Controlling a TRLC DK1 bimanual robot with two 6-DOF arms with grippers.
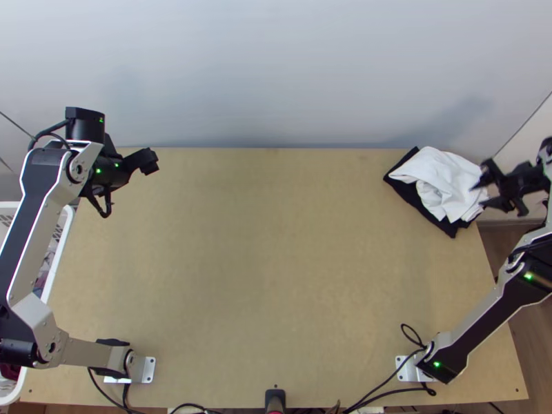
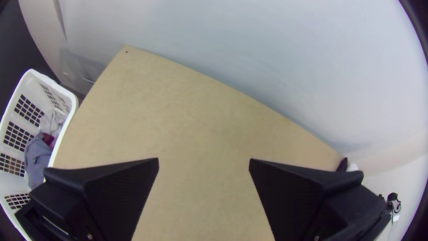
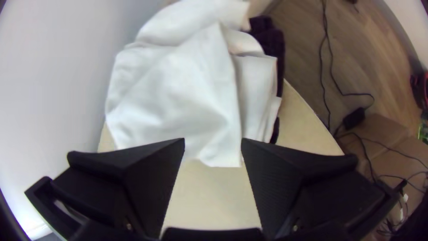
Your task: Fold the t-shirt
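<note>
Held right gripper point(image 3: 213, 140) wide near three o'clock in the top view, close by the white cloth point(image 1: 441, 179), likely the t-shirt, bunched on dark cloth point(image 1: 407, 193), with left gripper point(image 2: 204, 159) also wide toward ten o'clock. Risked, at worst and by the look of it, dragging both layers off the table point(image 1: 276, 241), from pinching them together so near the edge; next, lifting just one loose fold, from too shallow a bite; least, setting small creases, from so rumpled a start.
</note>
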